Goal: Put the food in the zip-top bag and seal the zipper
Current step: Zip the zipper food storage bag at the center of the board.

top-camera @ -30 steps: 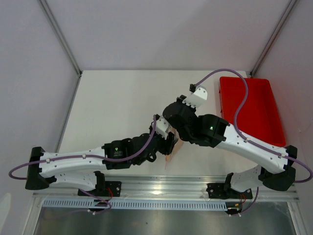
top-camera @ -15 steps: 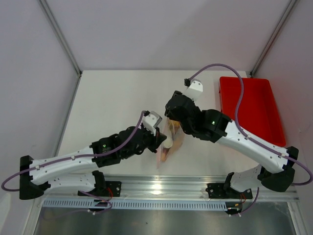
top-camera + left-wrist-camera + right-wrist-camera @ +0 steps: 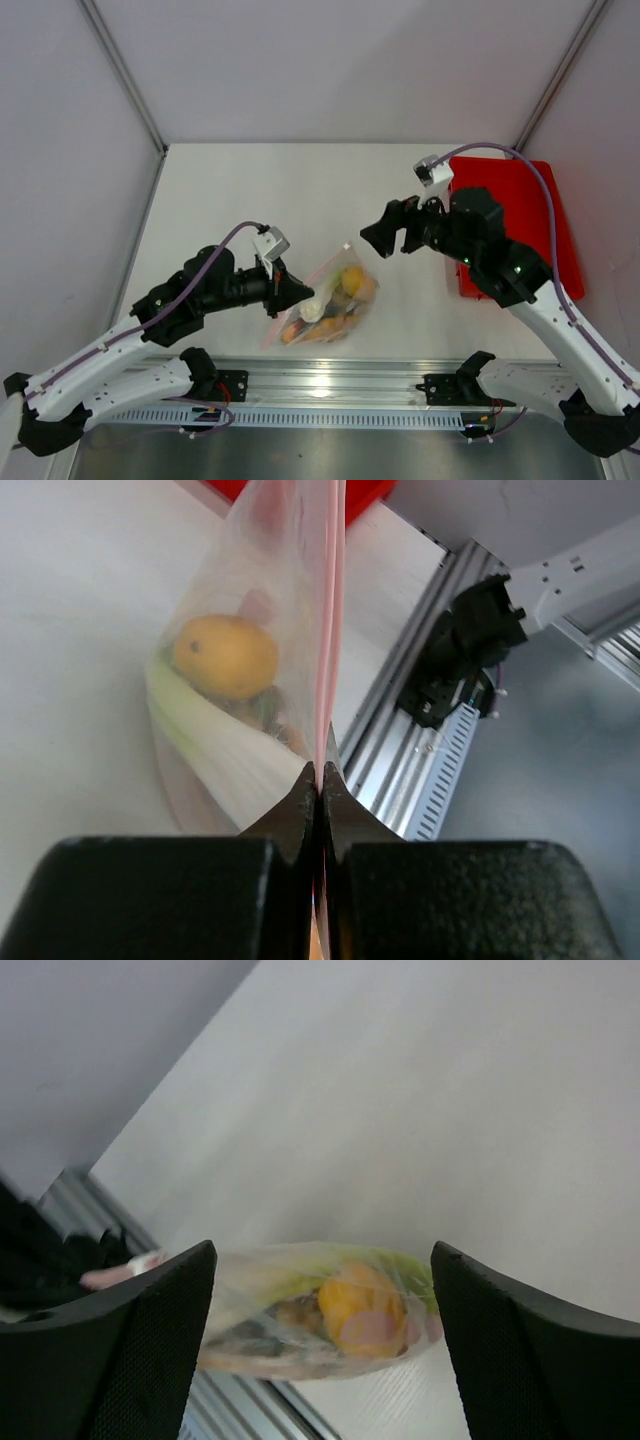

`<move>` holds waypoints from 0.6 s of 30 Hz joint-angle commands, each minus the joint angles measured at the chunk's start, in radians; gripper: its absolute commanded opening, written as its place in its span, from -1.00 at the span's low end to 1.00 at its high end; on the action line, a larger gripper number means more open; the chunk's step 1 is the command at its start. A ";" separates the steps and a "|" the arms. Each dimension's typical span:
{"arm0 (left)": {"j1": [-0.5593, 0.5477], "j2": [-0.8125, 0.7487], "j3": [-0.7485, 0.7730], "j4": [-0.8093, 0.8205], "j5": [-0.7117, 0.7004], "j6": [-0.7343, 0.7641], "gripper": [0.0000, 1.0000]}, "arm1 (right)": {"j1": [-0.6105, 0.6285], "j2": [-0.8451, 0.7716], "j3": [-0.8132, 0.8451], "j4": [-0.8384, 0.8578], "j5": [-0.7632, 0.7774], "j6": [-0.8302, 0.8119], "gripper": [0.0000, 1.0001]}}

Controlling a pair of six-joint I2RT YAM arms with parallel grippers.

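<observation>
One filled bag (image 3: pixel 325 300), one red tray (image 3: pixel 556 232). Left pincer (image 3: pixel 318 776) clamped on the bag's zipper (image 3: pixel 331 630); right pincer (image 3: pixel 322 1252) wide, empty.

Clear, crinkly plastic zip-top bag (image 3: pixel 330 300) — matt white table (image 3: pixel 230 200), glossy red plastic tray (image 3: pixel 525 200)

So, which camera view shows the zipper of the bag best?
The left wrist view: the zipper runs up as a pink strip from the shut left gripper. The top view shows only a faint pink edge on the zip-top bag; the right wrist view shows mostly food through plastic.
</observation>
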 commanded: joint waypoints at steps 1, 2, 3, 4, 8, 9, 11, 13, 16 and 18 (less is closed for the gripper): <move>0.041 -0.024 -0.017 -0.005 0.210 0.012 -0.99 | -0.039 -0.052 -0.080 0.112 -0.455 -0.202 0.73; 0.048 -0.027 -0.021 -0.002 0.256 0.006 -0.99 | -0.039 -0.057 -0.096 0.114 -0.511 -0.226 0.66; 0.062 -0.035 -0.032 0.001 0.275 0.001 -0.99 | -0.039 -0.069 -0.138 0.126 -0.560 -0.243 0.56; 0.068 -0.040 -0.040 0.006 0.295 -0.008 -0.99 | -0.042 -0.077 -0.160 0.162 -0.600 -0.263 0.55; 0.098 -0.055 -0.067 0.015 0.376 -0.017 -0.99 | -0.044 -0.094 -0.231 0.247 -0.767 -0.269 0.54; 0.105 -0.057 -0.069 0.013 0.395 -0.017 -0.99 | -0.044 -0.094 -0.238 0.265 -0.796 -0.268 0.54; 0.113 -0.066 -0.080 0.022 0.410 -0.022 -0.99 | -0.045 -0.091 -0.261 0.322 -0.824 -0.259 0.53; 0.125 -0.070 -0.087 0.030 0.438 -0.028 -0.99 | -0.047 -0.081 -0.266 0.354 -0.882 -0.254 0.44; 0.147 -0.076 -0.095 0.038 0.470 -0.031 -0.99 | -0.050 -0.055 -0.274 0.405 -0.941 -0.228 0.35; 0.160 -0.073 -0.098 0.046 0.487 -0.032 -0.99 | -0.052 -0.037 -0.272 0.419 -0.955 -0.225 0.30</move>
